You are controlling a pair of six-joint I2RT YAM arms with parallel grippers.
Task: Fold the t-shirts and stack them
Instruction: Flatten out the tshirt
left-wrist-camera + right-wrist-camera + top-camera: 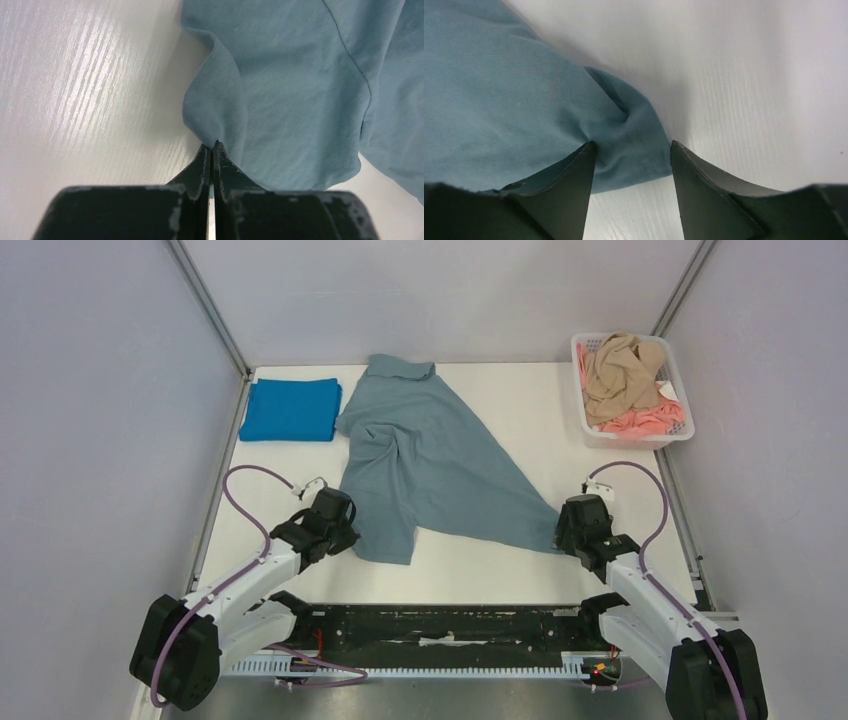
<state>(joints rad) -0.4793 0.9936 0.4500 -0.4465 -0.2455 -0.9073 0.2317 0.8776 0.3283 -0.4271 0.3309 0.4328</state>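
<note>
The dusty grey-blue t-shirt lies spread and rumpled on the white table, collar at the back. My left gripper is at its near left edge, shut on a pinched fold of the grey-blue cloth. My right gripper is open at the shirt's near right corner, which lies between the two fingers, with the left finger resting on the cloth. A folded bright blue t-shirt lies at the back left. Tan and pink t-shirts are bunched in a basket.
A white plastic basket stands at the back right corner. Grey walls with metal frame posts close in the table on the left, back and right. A black rail runs along the near edge between the arm bases.
</note>
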